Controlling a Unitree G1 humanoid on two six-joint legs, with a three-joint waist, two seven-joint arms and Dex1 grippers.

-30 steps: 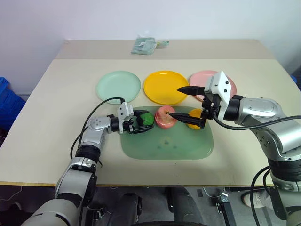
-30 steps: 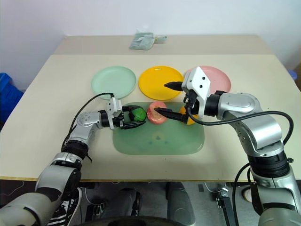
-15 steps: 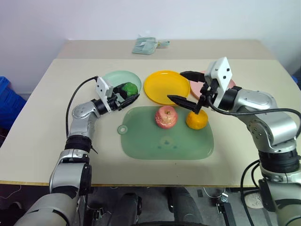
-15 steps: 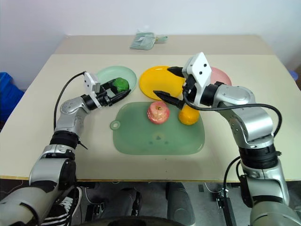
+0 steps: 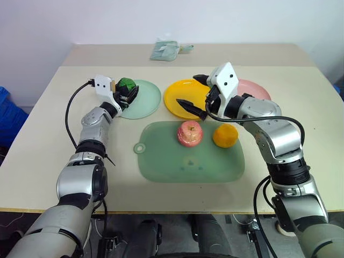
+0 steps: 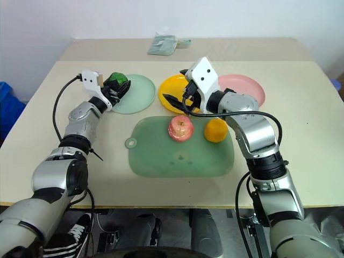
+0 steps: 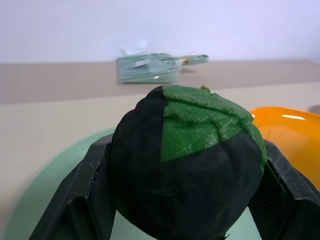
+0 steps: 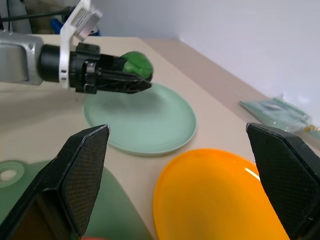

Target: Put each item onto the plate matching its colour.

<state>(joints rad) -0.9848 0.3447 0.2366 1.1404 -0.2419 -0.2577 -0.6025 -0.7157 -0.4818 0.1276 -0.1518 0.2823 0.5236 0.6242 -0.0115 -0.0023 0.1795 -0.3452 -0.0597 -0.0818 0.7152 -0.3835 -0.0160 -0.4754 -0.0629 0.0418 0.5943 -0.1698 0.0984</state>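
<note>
Step in hand: green item to its plate. L gripper (image 5: 124, 91) is clamped on the green-and-black ball (image 7: 186, 160), fingers on both sides of it, held just above the near-left rim of the mint green plate (image 5: 144, 103), not yet set down. R gripper (image 5: 192, 92) has jaws wide apart, empty, hovering over the yellow plate (image 5: 176, 95). Pink-red apple (image 5: 189, 133) and orange (image 5: 225, 135) sit side by side on the green cutting board (image 5: 183, 164), untouched; pink plate (image 5: 255, 91) is bare behind the R arm. Next, prob.: L lowers the ball onto the mint plate w/ care so it won't roll off, then lets go; R drops to the apple or orange.
</note>
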